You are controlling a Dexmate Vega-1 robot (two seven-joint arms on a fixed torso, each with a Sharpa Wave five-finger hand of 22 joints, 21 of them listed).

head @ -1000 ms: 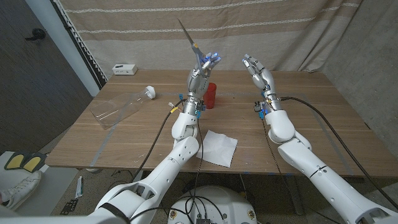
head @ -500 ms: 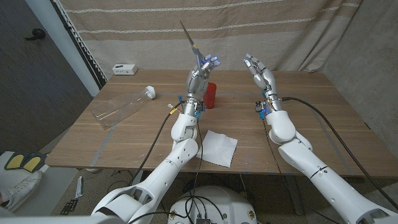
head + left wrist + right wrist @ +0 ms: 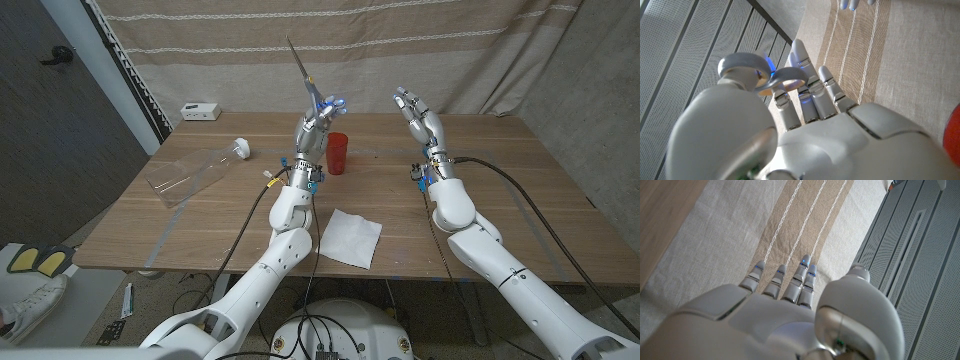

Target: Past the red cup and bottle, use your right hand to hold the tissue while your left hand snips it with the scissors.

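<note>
My left hand [image 3: 312, 128] is raised over the far middle of the table and holds grey scissors [image 3: 303, 70], blades pointing up and away. Their handle loop [image 3: 786, 78] shows around my fingers [image 3: 810, 95] in the left wrist view. The red cup [image 3: 338, 153] stands just right of that hand. A clear bottle [image 3: 192, 172] lies on its side at the left. The white tissue [image 3: 350, 237] lies flat near the front edge, between my arms. My right hand [image 3: 418, 115] is lifted at the far right, fingers apart and holding nothing, as the right wrist view also shows of that hand [image 3: 790, 315].
A small white device [image 3: 200, 111] sits at the table's back left corner. A striped beige curtain [image 3: 470, 50] hangs behind the table [image 3: 500, 190]. A dark panel [image 3: 60, 110] stands to the left. Cables run along both arms.
My left hand with the scissors has shifted slightly left, uncovering more of the red cup. The right hand and the tissue have stayed put.
</note>
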